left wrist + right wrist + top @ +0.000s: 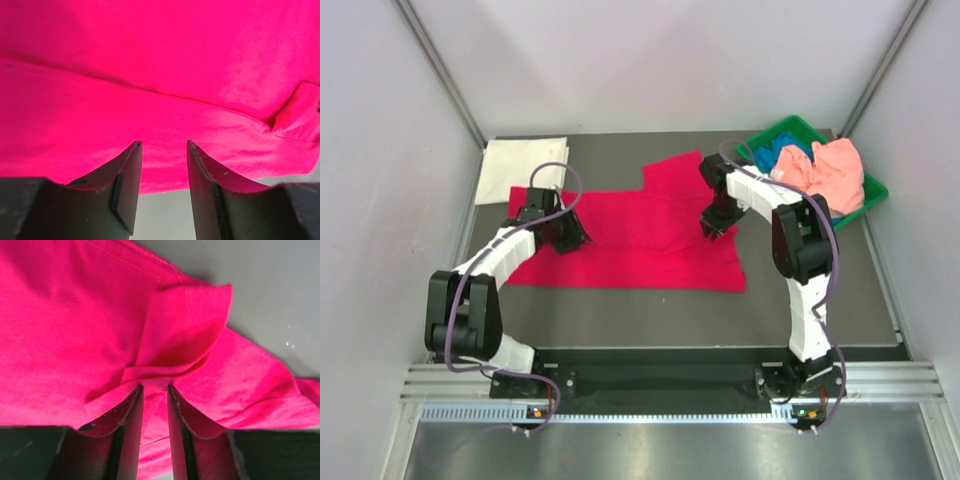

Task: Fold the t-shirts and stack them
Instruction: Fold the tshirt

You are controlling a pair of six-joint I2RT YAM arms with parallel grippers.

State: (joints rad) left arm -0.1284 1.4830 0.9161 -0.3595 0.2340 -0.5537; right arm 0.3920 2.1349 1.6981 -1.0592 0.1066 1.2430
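Note:
A crimson-red t-shirt (640, 235) lies spread flat on the dark table. My left gripper (570, 238) hovers at its left edge, open (164, 147), with bare table showing between the fingers and nothing held. My right gripper (713, 228) presses into the shirt's right part. Its jaws (155, 387) stand narrow, not yet closed on the red cloth (165, 340) at the tips beside a folded-over flap. A white t-shirt (520, 170), folded square, rests at the back left. A salmon-pink one (825, 170) and a blue one (782, 152) lie crumpled in the bin.
A green plastic bin (876, 190) stands at the back right corner, close behind the right arm. White walls with metal posts enclose the table on three sides. Bare table shows in front of the red shirt (650, 320).

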